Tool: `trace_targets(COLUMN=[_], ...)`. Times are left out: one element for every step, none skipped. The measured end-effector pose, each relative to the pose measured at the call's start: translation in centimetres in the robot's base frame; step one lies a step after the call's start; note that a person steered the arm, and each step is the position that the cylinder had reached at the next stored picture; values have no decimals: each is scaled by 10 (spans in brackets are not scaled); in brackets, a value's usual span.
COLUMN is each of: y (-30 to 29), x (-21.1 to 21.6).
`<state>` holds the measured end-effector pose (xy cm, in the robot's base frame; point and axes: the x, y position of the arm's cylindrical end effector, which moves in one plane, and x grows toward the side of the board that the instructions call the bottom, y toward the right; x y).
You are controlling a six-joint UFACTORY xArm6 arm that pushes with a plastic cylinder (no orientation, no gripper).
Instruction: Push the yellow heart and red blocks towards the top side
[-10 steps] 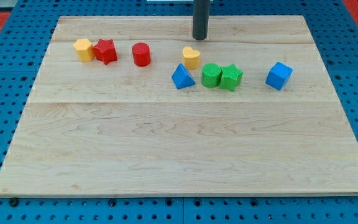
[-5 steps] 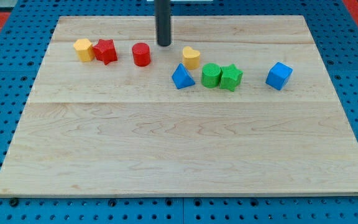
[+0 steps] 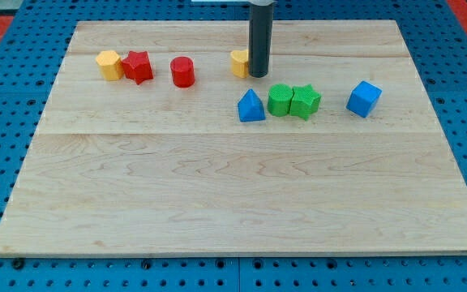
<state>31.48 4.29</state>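
Observation:
My tip (image 3: 258, 75) rests against the right side of the yellow heart (image 3: 239, 62), which lies near the view's top centre and is partly hidden behind the rod. The red cylinder (image 3: 182, 71) stands to the heart's left. The red star (image 3: 138, 66) lies further left, touching a yellow hexagonal block (image 3: 108, 64).
A blue triangle (image 3: 250, 106) lies just below my tip. A green cylinder (image 3: 280, 100) and a green star (image 3: 304, 101) sit side by side to its right. A blue cube (image 3: 364, 98) lies at the right. The wooden board (image 3: 233, 195) lies on a blue pegboard.
My tip swung left, then back right and toward the camera beside the heart. The yellow heart has shifted up and left. The blue triangle and the two green blocks have shifted slightly right.

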Motion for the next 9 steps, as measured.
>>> trace_targets(y=[-8, -92, -171, -215, -179, -163, -162, -132, -143], x=[24, 35, 52, 41, 17, 17, -8, -12, 12])
